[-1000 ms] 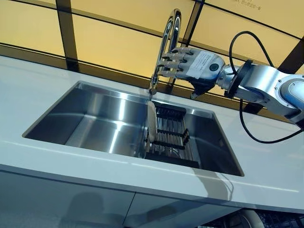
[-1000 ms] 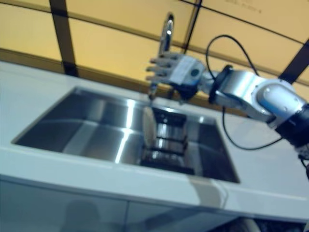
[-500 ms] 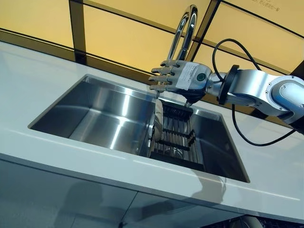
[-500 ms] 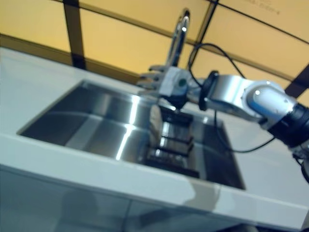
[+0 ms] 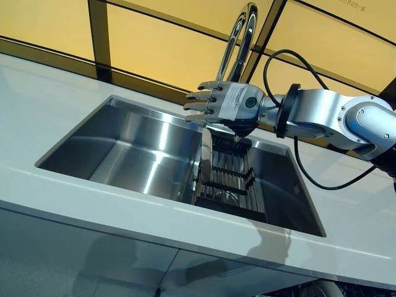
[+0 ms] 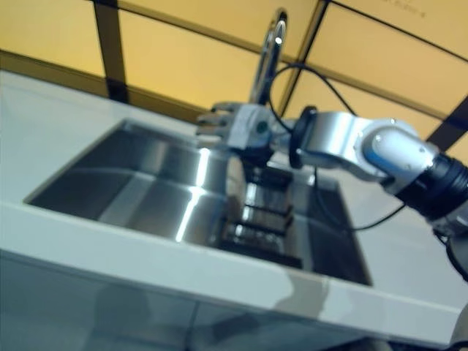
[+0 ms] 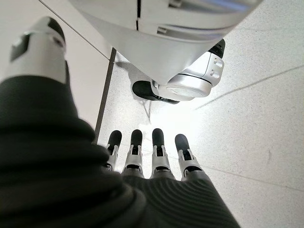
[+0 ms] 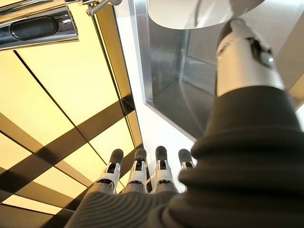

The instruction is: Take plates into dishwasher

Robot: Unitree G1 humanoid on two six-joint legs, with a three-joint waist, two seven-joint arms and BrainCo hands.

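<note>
Above the steel sink (image 5: 124, 154), my right hand (image 5: 226, 106) hovers with its silver, dark-tipped fingers (image 5: 199, 105) straight and spread, holding nothing. It hangs just in front of the tall curved chrome tap (image 5: 240, 37), over the back edge of the basin. Below it a pale round plate (image 5: 202, 162) stands on edge at the left end of a dark ribbed rack (image 5: 230, 176) that sits in the right part of the sink; my right wrist view shows the plate's smooth white rim (image 8: 204, 9) close by my thumb, not touching it. Brushed metal walls slope down to a flat bottom, and the white glossy desk (image 5: 55, 198) runs all round the basin. Behind it rise amber panels crossed by dark bars. My left hand (image 7: 152, 161) hangs low beside the white cabinet front, fingers straight and relaxed over a speckled pale floor (image 7: 256, 118), holding nothing.
</note>
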